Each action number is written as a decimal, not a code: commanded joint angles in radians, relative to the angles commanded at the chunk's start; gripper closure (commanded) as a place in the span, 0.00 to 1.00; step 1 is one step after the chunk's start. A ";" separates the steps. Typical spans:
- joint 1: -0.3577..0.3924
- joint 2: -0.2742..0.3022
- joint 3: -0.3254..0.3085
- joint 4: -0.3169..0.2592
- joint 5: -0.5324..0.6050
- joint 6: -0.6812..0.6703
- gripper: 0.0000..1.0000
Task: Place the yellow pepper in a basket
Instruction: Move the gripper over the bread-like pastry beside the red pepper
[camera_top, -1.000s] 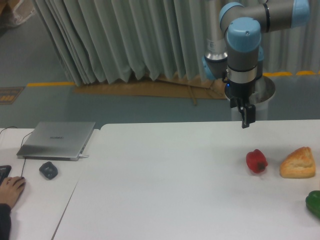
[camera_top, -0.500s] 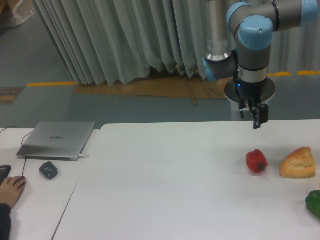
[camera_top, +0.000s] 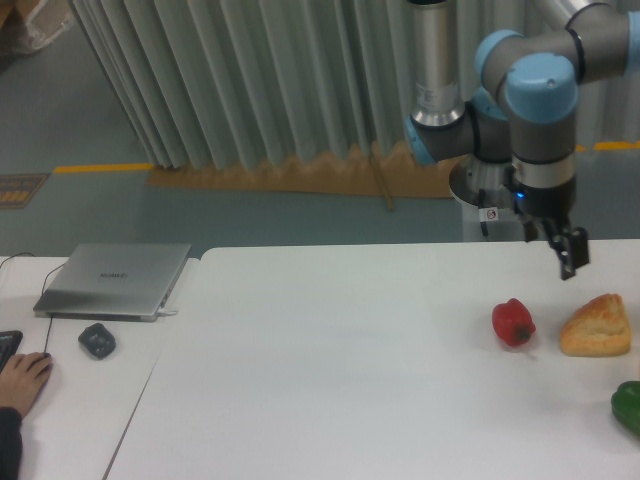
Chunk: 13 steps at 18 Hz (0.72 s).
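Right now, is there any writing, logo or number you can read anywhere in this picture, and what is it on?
Nothing can be read for certain.
Laptop: a small mark on the closed lid, too blurred to read.
Robot arm: a small white tag on the base, too small to read.
Red pepper, bread, green pepper: no text.

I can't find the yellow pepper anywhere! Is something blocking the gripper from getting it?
Nothing visible blocks it, but no yellow pepper or basket shows here. The gripper hangs above the table, near a red pepper, a bread piece and a green pepper at the edge.
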<state>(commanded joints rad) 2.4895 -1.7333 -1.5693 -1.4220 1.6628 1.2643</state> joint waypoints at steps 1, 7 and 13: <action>0.015 -0.015 0.002 0.011 -0.002 -0.009 0.00; 0.072 -0.055 0.000 0.150 -0.069 -0.253 0.00; 0.081 -0.089 -0.028 0.264 -0.118 -0.333 0.00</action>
<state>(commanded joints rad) 2.5709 -1.8224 -1.5969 -1.1582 1.5447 0.9311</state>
